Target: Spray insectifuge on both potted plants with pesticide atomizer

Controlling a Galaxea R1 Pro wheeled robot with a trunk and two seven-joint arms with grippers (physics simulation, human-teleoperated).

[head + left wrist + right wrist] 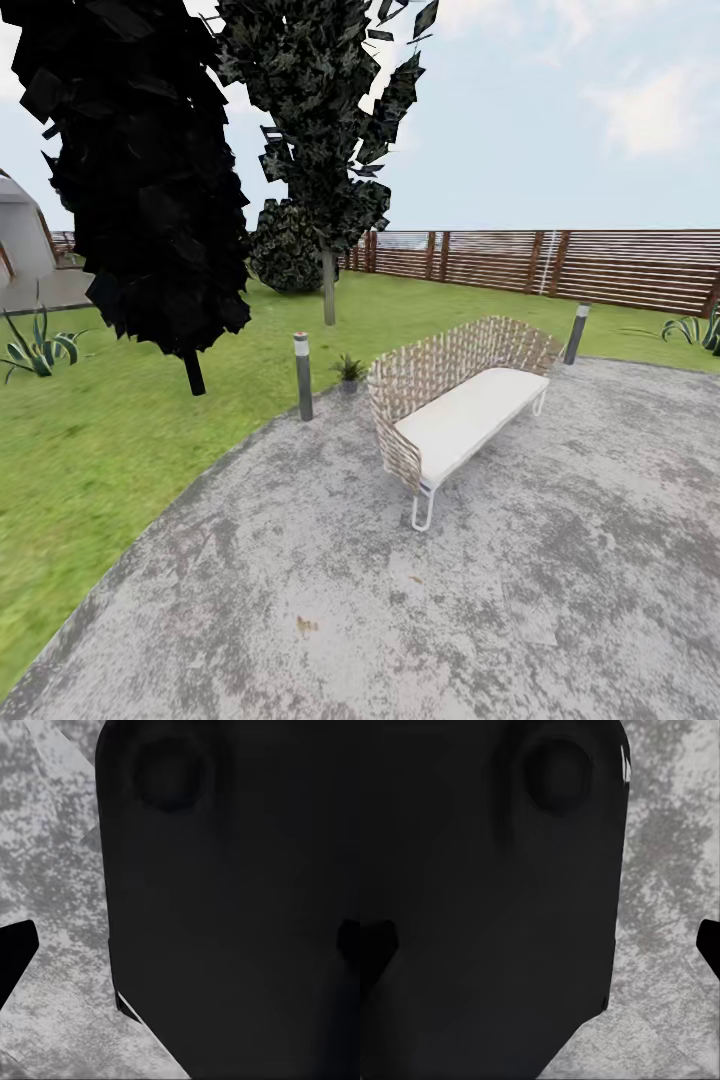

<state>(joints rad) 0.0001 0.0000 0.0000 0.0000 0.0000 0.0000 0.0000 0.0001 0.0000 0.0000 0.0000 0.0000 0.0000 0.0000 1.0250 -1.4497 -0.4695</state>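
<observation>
The head view looks over the garden: a round mottled grey patio [560,580] bordered by green lawn [90,450]. One small potted plant [348,368], a low green rosette, stands at the patio's far edge between a grey bollard lamp [303,376] and the wicker bench [462,408]. The pesticide atomizer is out of view. In each wrist view a dark fingertip sits at either side edge, wide apart, with a black part of the robot's body and grey paving behind. My left gripper [180,949] and my right gripper [540,945] are both open and hold nothing.
Two dark trees [150,180] [325,150] stand on the lawn at the left. A brown slatted fence [560,262] closes the back. A second bollard lamp [576,333] stands behind the bench. Striped leaf clumps [40,350] [690,328] grow at both sides.
</observation>
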